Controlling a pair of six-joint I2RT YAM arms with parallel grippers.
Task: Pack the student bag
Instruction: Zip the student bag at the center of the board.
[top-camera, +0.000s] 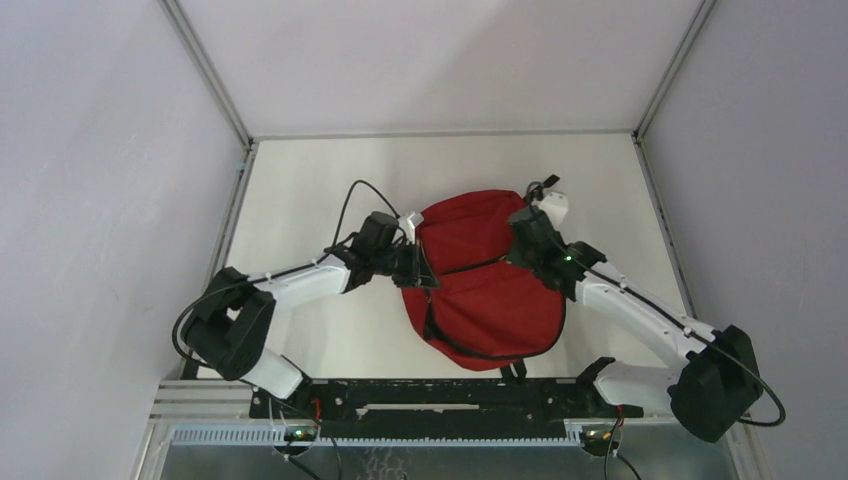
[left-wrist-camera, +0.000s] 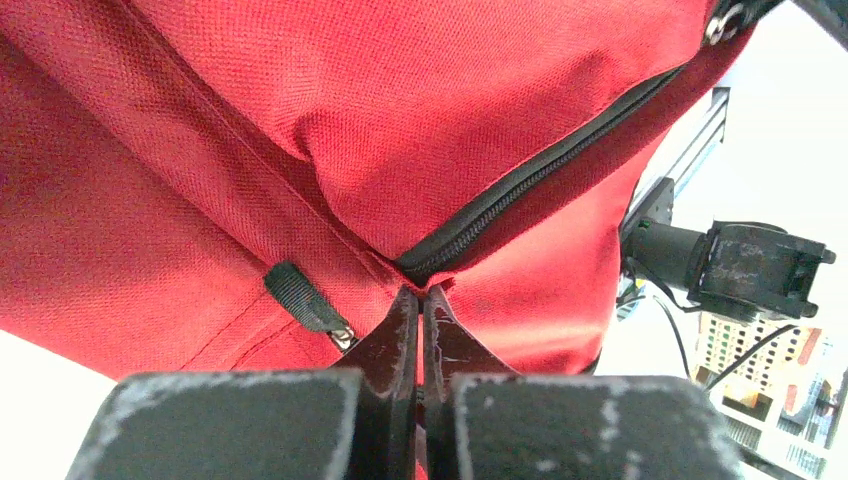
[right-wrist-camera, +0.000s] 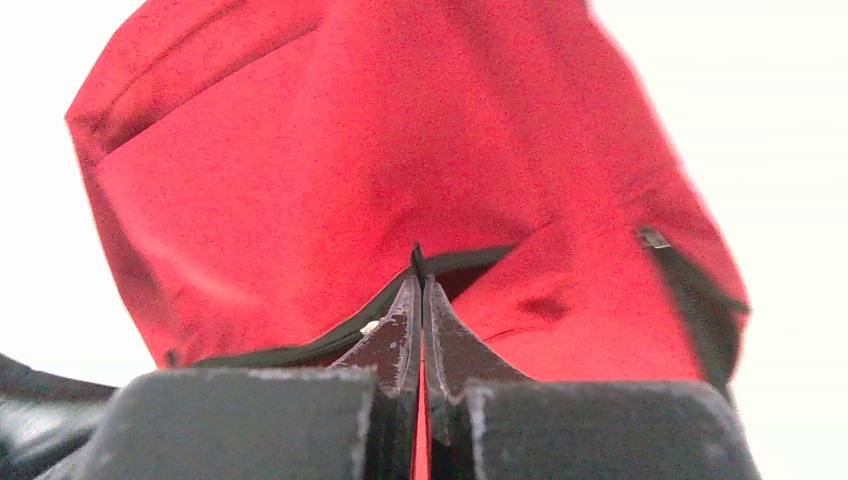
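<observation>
The student bag (top-camera: 480, 285), a red fabric backpack with black zipper trim, lies mid-table. My left gripper (top-camera: 418, 268) is at its left edge. In the left wrist view it (left-wrist-camera: 421, 293) is shut on a fold of the bag (left-wrist-camera: 300, 150) where the black zipper (left-wrist-camera: 540, 180) ends. My right gripper (top-camera: 522, 243) is at the bag's upper right side. In the right wrist view it (right-wrist-camera: 419, 282) is shut on the zipper's black pull tab. A black pull tab (left-wrist-camera: 300, 297) hangs beside the left fingers. The bag's inside is hidden.
The white tabletop (top-camera: 300, 190) is bounded by grey walls and metal rails (top-camera: 205, 70) at left and right. A black strap end (top-camera: 512, 370) sticks out at the bag's near side by the arm base rail (top-camera: 440, 400).
</observation>
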